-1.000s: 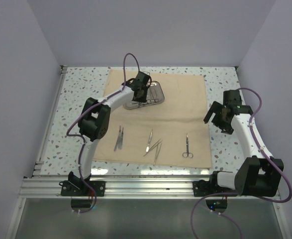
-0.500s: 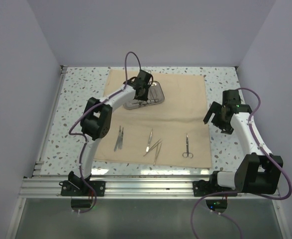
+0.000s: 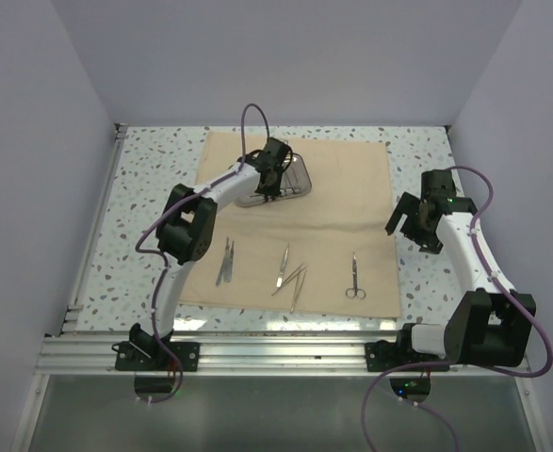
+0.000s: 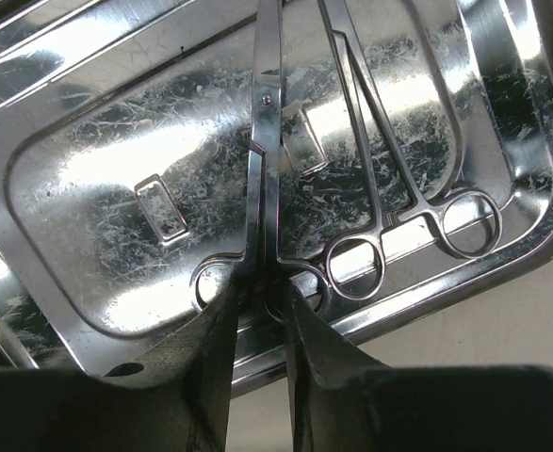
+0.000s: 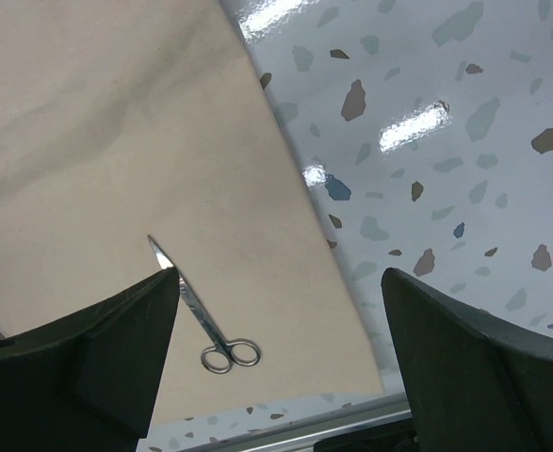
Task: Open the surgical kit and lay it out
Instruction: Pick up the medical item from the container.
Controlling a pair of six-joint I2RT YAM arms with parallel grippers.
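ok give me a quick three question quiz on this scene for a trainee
1. True or false: the right gripper is holding an instrument.
2. How many ring-handled instruments show in the steel tray? A) one B) two C) four
3. What is the left gripper pinching?
Key: 1 false, it hangs open above the cloth and small scissors. 2 B, long scissors and forceps. 3 the long scissors, at their ring end.
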